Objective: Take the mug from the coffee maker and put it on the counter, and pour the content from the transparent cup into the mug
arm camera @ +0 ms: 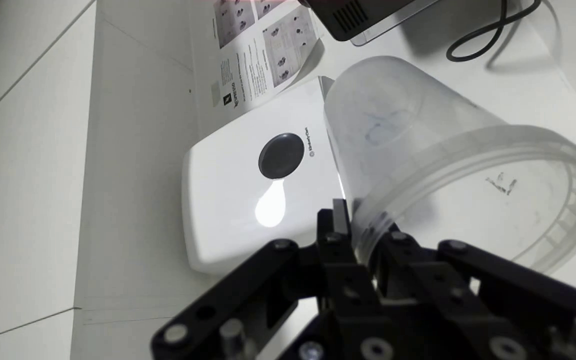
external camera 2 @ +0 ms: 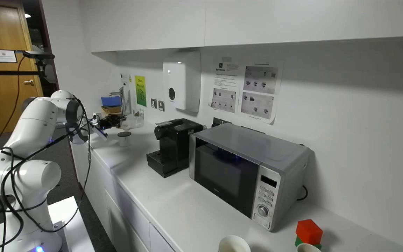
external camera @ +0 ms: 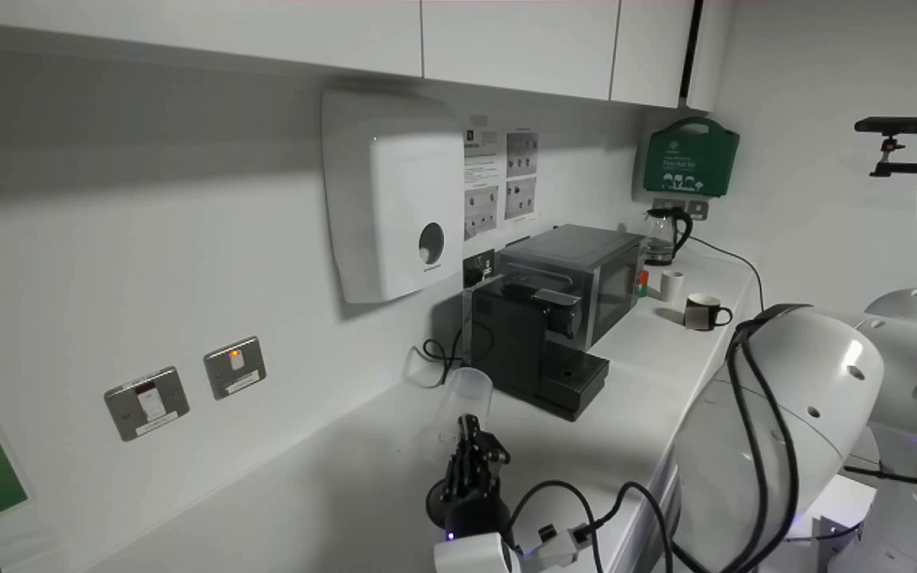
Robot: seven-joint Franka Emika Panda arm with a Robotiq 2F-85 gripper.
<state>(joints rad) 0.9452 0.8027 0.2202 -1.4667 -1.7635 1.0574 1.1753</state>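
My gripper [arm camera: 354, 215] is shut on the wall of the transparent cup [arm camera: 403, 105], near its rim. The cup is held tipped over, its mouth facing the lower right of the wrist view; no content can be made out in it. In both exterior views the cup [external camera: 470, 398] hangs above the counter [external camera 2: 173, 199]. Close by and lower, the white mug [external camera 2: 124, 141] with a dark inside stands upright on the counter. A dark round shape [external camera: 435, 503] beside my gripper may be that mug. The black coffee maker [external camera 2: 178, 143] has nothing in its front recess.
A microwave [external camera 2: 236, 164] stands beside the coffee maker, with a kettle [external camera: 660, 239], a black-and-white mug [external camera: 704, 312] and a white cup [external camera: 671, 286] beyond. A white dispenser [external camera: 395, 199] hangs on the wall under the cupboards [external camera: 514, 44]. A tap [external camera 2: 121, 99] rises at the far end.
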